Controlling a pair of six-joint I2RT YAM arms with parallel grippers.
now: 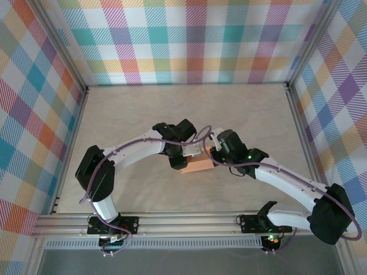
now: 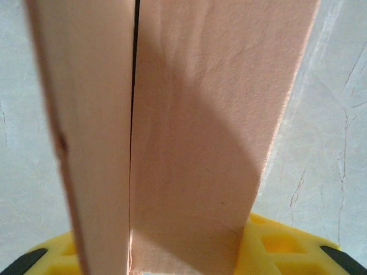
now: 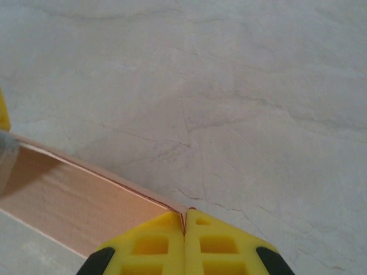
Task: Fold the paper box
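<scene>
The salmon-orange thin cardboard paper box point(image 1: 196, 167) sits near the middle of the pale marble-patterned tabletop point(image 1: 143, 114), caught between my two arms; from above I read it as a small slanted slab, though I cannot tell whether it touches the surface. In the left wrist view the paper box point(image 2: 189, 143) stands as two long panels with a dark slit between them; the yellow fingers point(image 2: 281, 243) of the left gripper point(image 1: 181, 163) are spread to either side of its lower end, and the card sits between them but is not yet clamped. The right gripper point(image 3: 184, 220) has its yellow fingers pressed together on a thin corner of the card point(image 3: 74, 200) (the edge runs straight into the seam). Purple cables point(image 1: 132, 146) trail along both arms; multicoloured checked wall panels point(image 1: 189, 40) enclose the table.
</scene>
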